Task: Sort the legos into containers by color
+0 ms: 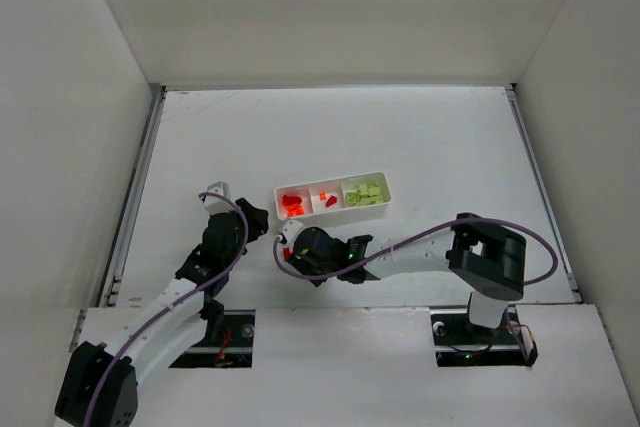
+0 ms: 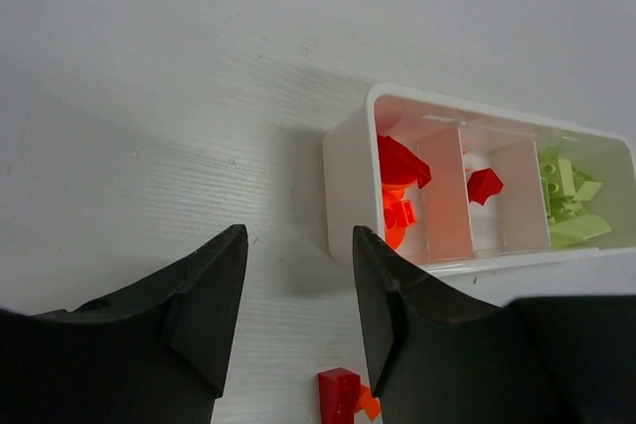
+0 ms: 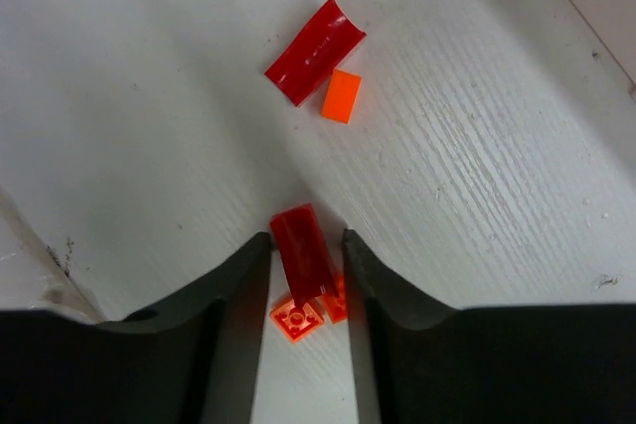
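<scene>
The white tray [image 2: 348, 186] has three containers: red and orange legos [image 2: 397, 186] in the left one, a red piece [image 2: 484, 186] in the middle, and pale green legos [image 2: 568, 204] in the right. My right gripper [image 3: 306, 237] sits low on the table just in front of the tray, its jaws closing around a red brick [image 3: 303, 250]. The brick lies tilted over two orange pieces [image 3: 297, 320]. My left gripper [image 2: 298, 235] is open and empty beside the tray's left end. A red brick [image 2: 338, 394] lies on the table under it.
A curved red piece [image 3: 315, 51] and an orange tile [image 3: 341, 95] lie loose on the table beyond the right gripper. The two grippers [image 1: 262, 217] [image 1: 295, 247] are close together near the tray's left end. White walls enclose the table.
</scene>
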### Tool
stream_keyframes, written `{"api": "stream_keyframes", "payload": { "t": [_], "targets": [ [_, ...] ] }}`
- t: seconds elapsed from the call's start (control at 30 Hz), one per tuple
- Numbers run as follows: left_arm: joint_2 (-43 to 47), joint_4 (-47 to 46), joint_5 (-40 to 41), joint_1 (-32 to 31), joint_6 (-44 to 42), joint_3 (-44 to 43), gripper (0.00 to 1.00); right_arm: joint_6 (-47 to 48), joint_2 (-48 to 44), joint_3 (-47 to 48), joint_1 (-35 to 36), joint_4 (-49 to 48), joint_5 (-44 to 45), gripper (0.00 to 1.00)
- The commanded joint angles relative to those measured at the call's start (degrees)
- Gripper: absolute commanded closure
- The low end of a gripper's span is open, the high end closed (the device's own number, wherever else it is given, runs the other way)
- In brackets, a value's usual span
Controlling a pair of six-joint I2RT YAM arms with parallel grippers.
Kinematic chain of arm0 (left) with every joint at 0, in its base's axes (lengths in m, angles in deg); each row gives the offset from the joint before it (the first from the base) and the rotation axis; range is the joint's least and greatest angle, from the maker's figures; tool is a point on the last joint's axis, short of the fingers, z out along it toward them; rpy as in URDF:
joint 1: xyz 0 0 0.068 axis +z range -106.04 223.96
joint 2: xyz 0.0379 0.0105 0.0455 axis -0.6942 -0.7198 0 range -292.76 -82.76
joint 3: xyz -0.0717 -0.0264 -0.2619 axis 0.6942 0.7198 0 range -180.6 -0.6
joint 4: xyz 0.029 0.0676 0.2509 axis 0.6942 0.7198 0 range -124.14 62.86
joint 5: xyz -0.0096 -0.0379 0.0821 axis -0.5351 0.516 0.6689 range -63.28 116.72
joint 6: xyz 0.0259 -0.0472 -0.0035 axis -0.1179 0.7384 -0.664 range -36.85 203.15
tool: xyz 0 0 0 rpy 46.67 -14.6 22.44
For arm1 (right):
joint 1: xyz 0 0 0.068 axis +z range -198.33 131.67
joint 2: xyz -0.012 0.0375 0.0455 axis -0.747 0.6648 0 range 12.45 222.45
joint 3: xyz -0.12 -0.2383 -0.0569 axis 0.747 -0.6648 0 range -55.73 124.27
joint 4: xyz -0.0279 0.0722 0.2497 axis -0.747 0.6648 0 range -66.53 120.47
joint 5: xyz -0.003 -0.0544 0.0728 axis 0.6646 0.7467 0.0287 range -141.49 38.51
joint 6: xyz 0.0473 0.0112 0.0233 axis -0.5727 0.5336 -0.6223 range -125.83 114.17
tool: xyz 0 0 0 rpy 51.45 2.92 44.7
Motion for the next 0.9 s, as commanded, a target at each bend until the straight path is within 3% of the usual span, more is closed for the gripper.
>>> {"api": "stream_keyframes", "payload": {
  "t": [0.0,0.17,0.5,0.87],
  "targets": [
    [0.5,-3.3,0.0,-0.3,0.4,1.2,0.56,0.9,1.0,2.2,0.1,0.5,0.6,0.63],
    [0.9,-3.5,0.0,0.0,0.4,1.5,0.56,0.8,0.5,2.6,0.1,0.4,1.3,0.78],
    [0.2,-4.2,-0.9,-0.2,0.5,1.0,0.57,-1.4,-10.2,2.2,-4.5,-11.0,4.3,0.81],
    [4.0,-2.2,0.9,-6.5,-0.3,1.1,0.67,-5.4,2.3,17.4,-12.1,-12.5,10.7,0.78]
  ]
}}
